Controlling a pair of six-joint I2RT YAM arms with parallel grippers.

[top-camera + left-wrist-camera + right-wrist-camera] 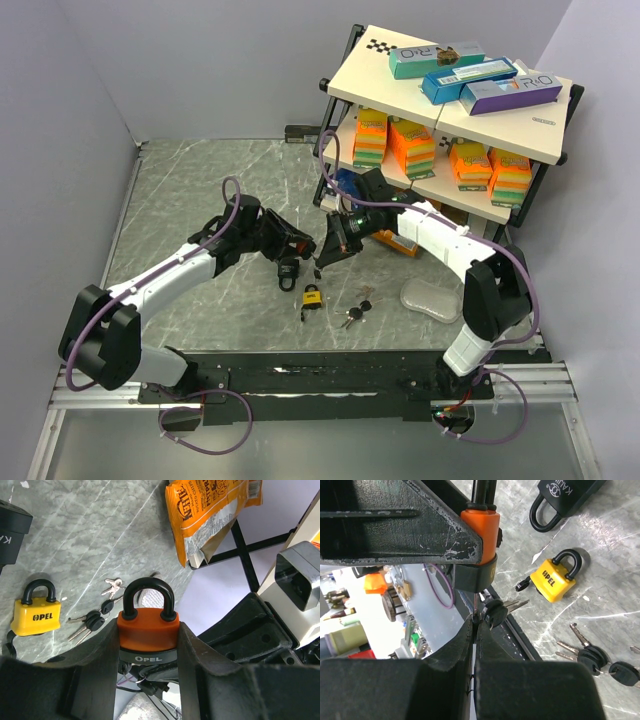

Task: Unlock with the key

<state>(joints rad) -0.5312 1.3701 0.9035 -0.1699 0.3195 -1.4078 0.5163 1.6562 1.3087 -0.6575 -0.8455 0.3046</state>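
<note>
Left gripper [148, 639] clamps orange OPEL padlock [148, 627], off the table between the arms | right gripper [474, 626] pinched shut on black-headed key [491, 614] just under lock's base | risk: turning force twists padlock in the fingers, or key slips from thin pinch and jams.

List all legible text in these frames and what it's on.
"OPEL": front of the yellow padlock lying on the table.
"OPEL": dark band at the bottom of the orange padlock.
"Kettle": orange chip bag; its smaller print is too blurred to read.
"KAU", cut off by the frame edge: black padlock.
Boxes on the shelf: large "R" and "O" on the teal and purple ones; other print too small to read.
</note>
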